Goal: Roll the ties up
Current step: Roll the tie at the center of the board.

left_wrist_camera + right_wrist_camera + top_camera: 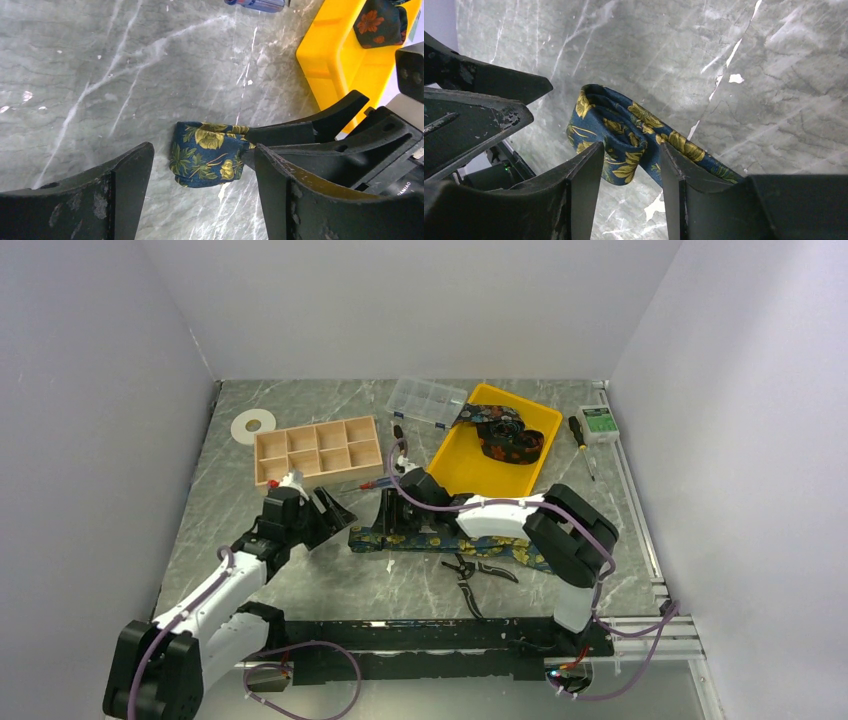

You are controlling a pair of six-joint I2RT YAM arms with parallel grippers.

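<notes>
Right end effector (631, 149) is down at the left end of the flat tie (450, 545), jaws about half apart and straddling the folded-over tip. In the right wrist view the fold sits right between the two fingers (579, 195); can't tell whether the pads actually press on it. Left end effector (328, 508) is just left of that tip, jaws spread wide, nothing in them, not touching the fabric. In the left wrist view the folded tip lies on the bench (300, 580) in the gap ahead of its fingers (120, 195). The flat tie is navy with yellow floral print and runs left to right across the middle of the bench, only the left tip doubled over, the rest a flat strip passing under the right arm. Second tie (505, 435), dark with orange flowers, is bunched loosely in the yellow tray (470, 465) at the back right. Black-handled pliers (472, 575) lie just on the near side of the flat tie. Wooden compartment box (318, 450) is at the back left, with a disc (253, 425) beside it. Clear plastic organizer (428, 400) touches the tray's left back corner. A screwdriver (580, 435) and a small green-and-white box (600, 422) sit to the right of the tray.
</notes>
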